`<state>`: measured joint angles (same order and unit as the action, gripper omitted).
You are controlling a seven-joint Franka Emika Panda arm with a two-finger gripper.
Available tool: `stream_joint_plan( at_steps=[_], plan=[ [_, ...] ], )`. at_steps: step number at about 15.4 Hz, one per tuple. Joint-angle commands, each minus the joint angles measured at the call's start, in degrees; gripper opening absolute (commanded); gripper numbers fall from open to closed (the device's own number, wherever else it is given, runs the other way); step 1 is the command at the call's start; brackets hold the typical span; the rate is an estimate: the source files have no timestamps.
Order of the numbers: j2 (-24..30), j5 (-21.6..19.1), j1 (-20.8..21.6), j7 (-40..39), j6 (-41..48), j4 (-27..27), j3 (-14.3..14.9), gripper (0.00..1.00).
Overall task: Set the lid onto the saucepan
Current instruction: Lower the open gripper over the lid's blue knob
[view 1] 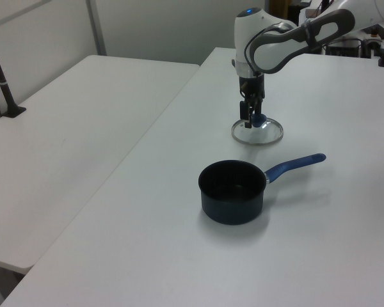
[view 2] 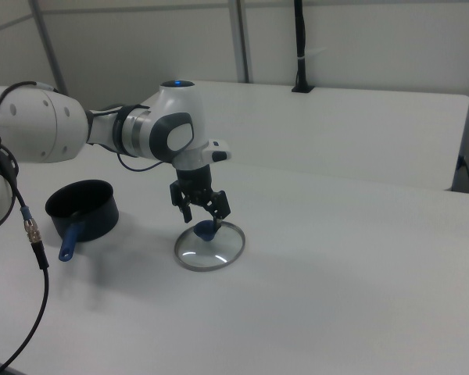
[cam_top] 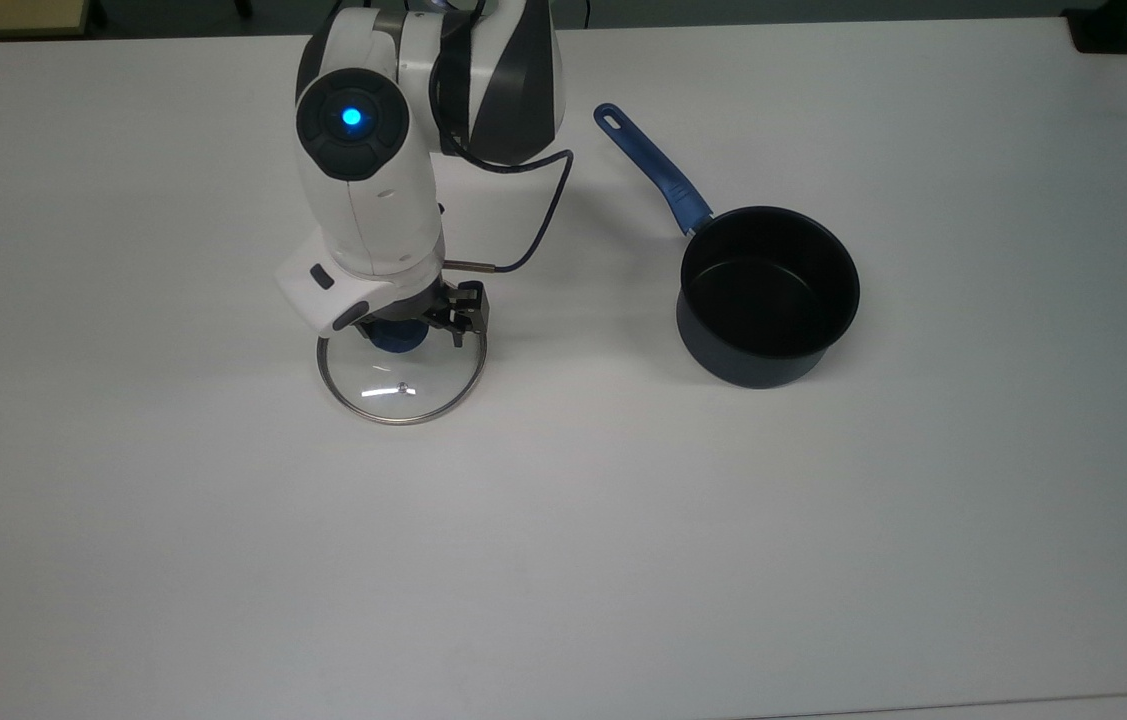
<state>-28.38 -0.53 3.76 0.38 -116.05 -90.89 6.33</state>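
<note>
- Jaws stand spread on either side of the round blue knob (cam_top: 396, 338) at the centre of the lid, not yet pinching it, as far as the right view shows; the two-finger gripper (view 2: 203, 212) is lowered over it with a finger on each flank
- Lid, a round clear glass disc with a thin steel rim (cam_top: 402, 380), lies flat on the white table (cam_top: 563, 560), under the white arm (cam_top: 368, 190) with its lit blue button; a small vent hole shows in the glass on the near side in the top view
- Saucepan, a small deep round pot, dark navy outside and black inside (cam_top: 768, 295), stands upright and open well apart from the lid, toward the top view's right, its long straight blue handle (cam_top: 651, 168) pointing up and to the top view's left
- Step in hand, by my reading: taking hold of the knob, with nothing lifted so far
- Next move calls for pressing the fingers together squarely on the knob, raising the lid level, carrying it over the pot's mouth and setting it down centred so the steel rim seats all round
</note>
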Motion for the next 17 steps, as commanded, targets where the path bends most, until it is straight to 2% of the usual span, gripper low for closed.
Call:
stream_joint_plan(
  at_steps=[1,8,11,17],
  plan=[
    [1.92,0.61,-0.16,-0.55,-1.29,-2.01,1.14,0.98],
    [1.83,0.7,-0.16,-0.73,-1.11,-2.36,1.14,1.0],
    [1.83,0.7,-0.16,-1.17,-1.11,-2.45,1.06,0.97],
    [1.75,0.7,-0.07,-1.17,-1.02,-2.54,1.14,0.81]
  ],
)
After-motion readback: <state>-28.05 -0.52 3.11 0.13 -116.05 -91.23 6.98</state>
